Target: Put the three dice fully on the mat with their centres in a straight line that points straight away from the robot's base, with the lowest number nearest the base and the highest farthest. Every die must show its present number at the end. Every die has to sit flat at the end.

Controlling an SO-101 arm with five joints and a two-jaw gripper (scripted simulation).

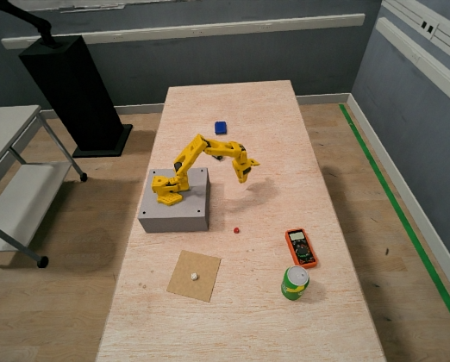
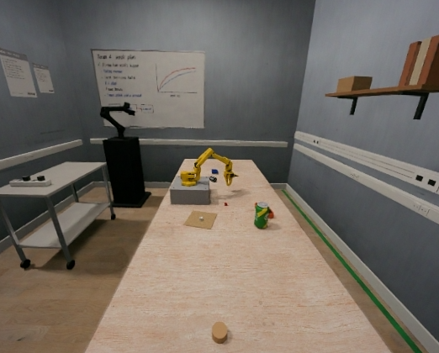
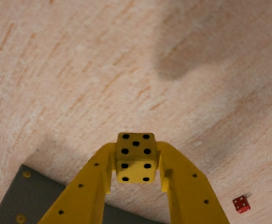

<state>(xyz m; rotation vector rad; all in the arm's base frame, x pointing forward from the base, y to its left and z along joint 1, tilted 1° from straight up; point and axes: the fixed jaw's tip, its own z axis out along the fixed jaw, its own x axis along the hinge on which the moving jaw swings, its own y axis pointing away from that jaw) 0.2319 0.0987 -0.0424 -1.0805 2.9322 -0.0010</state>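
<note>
My gripper [image 1: 242, 180] [image 2: 229, 184] [image 3: 136, 159] is shut on a yellow die, held above the table, between the arm's base and the table's right side. The yellow die [image 3: 136, 150] shows two faces with several black pips each in the wrist view. A small red die [image 1: 236, 230] [image 2: 225, 204] [image 3: 241, 204] lies on the table, off the mat, with several white pips on its top. A white die [image 1: 194, 277] [image 2: 201, 218] rests near the middle of the tan mat [image 1: 204, 290] [image 2: 208, 225]; its number is too small to read surely.
The arm stands on a grey block [image 1: 173, 222] [image 2: 190, 197] [image 3: 24, 197]. An orange multimeter [image 1: 302, 248] and green can [image 1: 295, 283] [image 2: 261, 216] stand right of the mat. A blue box [image 1: 221, 127] and a dark object [image 1: 217, 158] lie beyond. A wooden disc [image 2: 219, 332] is nearest the exterior camera.
</note>
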